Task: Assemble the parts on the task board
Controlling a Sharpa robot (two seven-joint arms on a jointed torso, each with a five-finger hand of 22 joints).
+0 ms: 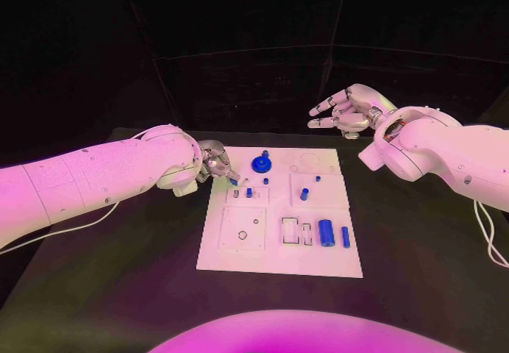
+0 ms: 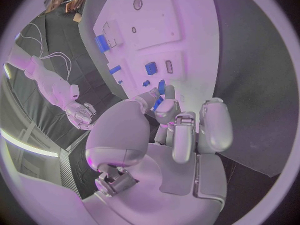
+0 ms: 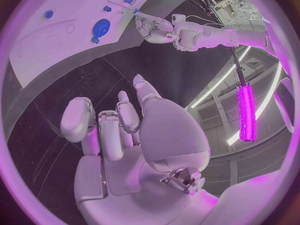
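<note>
The white task board (image 1: 242,257) lies in the middle of the black table. On its far end stands a blue gear (image 1: 262,162), with small blue pegs (image 1: 304,194) nearby. A thick blue cylinder (image 1: 326,232) and a slim blue pin (image 1: 345,235) lie near its right edge. My left hand (image 1: 218,166) hovers over the board's far left corner and pinches a small blue part (image 1: 232,180) at its fingertips; the part (image 2: 160,100) sits between thumb and finger just above the board (image 2: 187,30). My right hand (image 1: 346,110) is raised beyond the board's far right corner, fingers apart, holding nothing.
The board has a square plate with holes (image 1: 243,228) at its left front and narrow rectangular slots (image 1: 290,230) beside the cylinder. Bare black tabletop (image 1: 117,279) surrounds the board. From the right wrist view, the gear (image 3: 101,26) and my left hand (image 3: 156,29) lie across the board.
</note>
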